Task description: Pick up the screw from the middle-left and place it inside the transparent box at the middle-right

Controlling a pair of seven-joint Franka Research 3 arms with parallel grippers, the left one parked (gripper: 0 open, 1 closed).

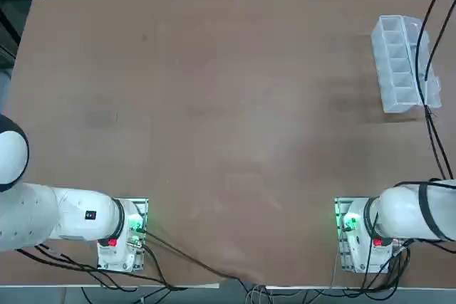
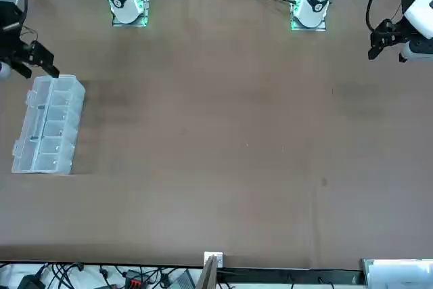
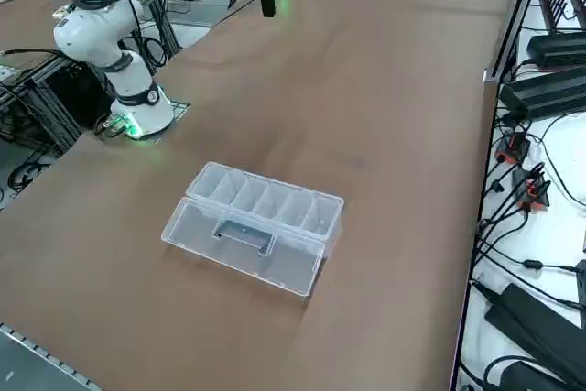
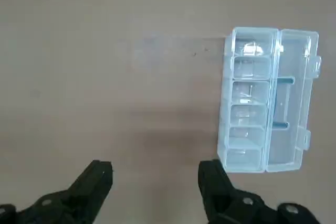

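Note:
The screw [image 1: 117,116] is a tiny dark sliver lying on the brown table at the middle-left, also faintly visible in the front view [image 2: 332,91]. The transparent box [image 1: 399,62] lies at the middle-right with its lid folded open, showing a row of small compartments [image 4: 247,100]. My right gripper [image 2: 38,67] hovers high near the box's end nearest the robot, far from the screw. In the wrist view the gripper [image 4: 156,179] is open, its fingers [image 4: 97,182] wide apart with only bare table between them. The box [image 3: 256,226] holds nothing I can see.
A dark scuff [image 1: 142,37] marks the table beyond the screw. Black cables [image 1: 427,69] hang over the box's lid side. Power bricks and cables [image 3: 540,70] crowd the shelf past the far edge. The parked left arm [image 1: 57,215] stays at the near-left corner.

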